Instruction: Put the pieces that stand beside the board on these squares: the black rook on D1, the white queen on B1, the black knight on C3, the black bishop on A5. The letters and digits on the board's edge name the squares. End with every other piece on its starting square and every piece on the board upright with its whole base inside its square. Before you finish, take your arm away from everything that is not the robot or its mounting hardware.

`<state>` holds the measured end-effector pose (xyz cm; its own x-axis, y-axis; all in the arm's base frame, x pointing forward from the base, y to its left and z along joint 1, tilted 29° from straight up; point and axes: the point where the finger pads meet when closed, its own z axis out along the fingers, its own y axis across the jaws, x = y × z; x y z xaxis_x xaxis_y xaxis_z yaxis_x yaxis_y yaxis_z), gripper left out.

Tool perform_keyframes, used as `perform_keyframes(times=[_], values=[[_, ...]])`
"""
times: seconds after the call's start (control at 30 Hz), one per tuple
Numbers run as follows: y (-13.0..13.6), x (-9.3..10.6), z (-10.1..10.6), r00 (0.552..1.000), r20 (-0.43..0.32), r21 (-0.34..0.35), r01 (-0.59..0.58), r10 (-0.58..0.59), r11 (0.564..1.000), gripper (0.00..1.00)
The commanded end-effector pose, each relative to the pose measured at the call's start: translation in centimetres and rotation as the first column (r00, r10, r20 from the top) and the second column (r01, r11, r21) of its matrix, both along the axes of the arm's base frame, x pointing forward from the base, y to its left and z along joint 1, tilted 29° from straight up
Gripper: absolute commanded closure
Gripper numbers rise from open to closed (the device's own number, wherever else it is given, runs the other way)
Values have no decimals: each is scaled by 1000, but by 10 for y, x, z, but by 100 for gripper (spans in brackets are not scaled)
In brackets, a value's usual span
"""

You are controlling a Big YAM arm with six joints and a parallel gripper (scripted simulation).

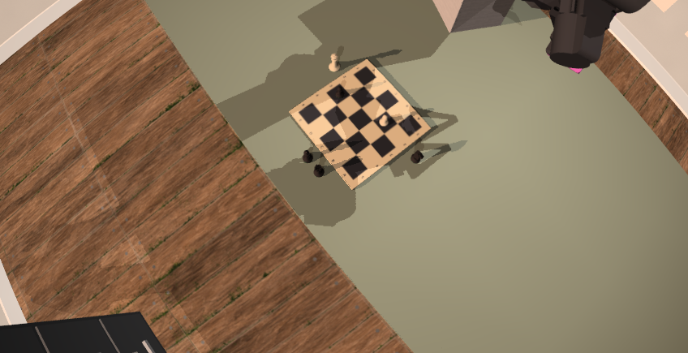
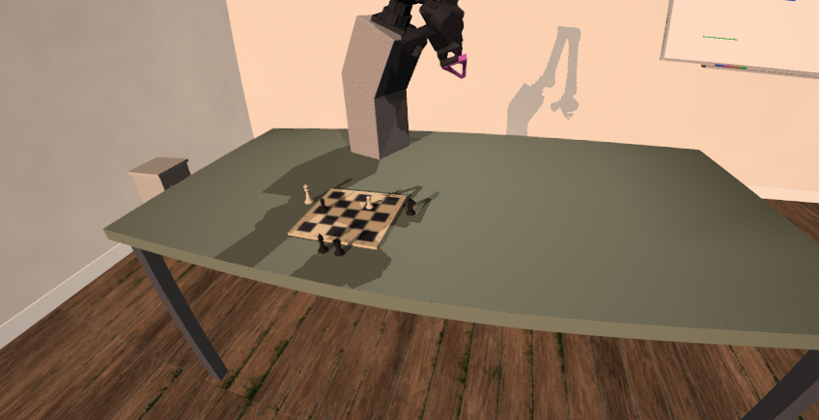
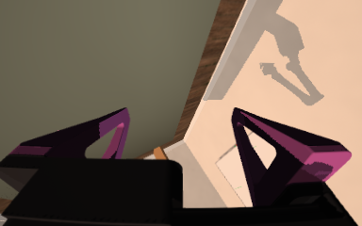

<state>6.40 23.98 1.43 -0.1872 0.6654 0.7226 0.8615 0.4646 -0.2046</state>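
Referenced to the board (image 1: 359, 122) on the worktop (image 1: 483, 252), left to right in the top view: I see two black pieces (image 1: 312, 163) just off its lower-left edge, the white queen (image 1: 333, 62) just off its upper corner, and one black piece (image 1: 416, 157) just off its lower-right edge. Which is rook, knight or bishop I cannot tell. Two further pieces (image 1: 383, 120) stand on the board. The hand (image 2: 457, 66) hangs high, well apart from the board, fingers fully spread, gripping nothing. Risks I judge: misidentifying pieces, or tipping closely paired ones during descent.
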Motion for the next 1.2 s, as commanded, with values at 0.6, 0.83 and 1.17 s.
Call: perform_keyframes(times=[0.6, 0.83, 1.17], values=[[3, 6, 1, 1000, 10, 5, 2, -2, 1000, 0], [29, 89, -1, 979, 202, 59, -34, 21, 998, 0], [39, 233, -21, 869, 488, 55, -128, 85, 990, 0]])
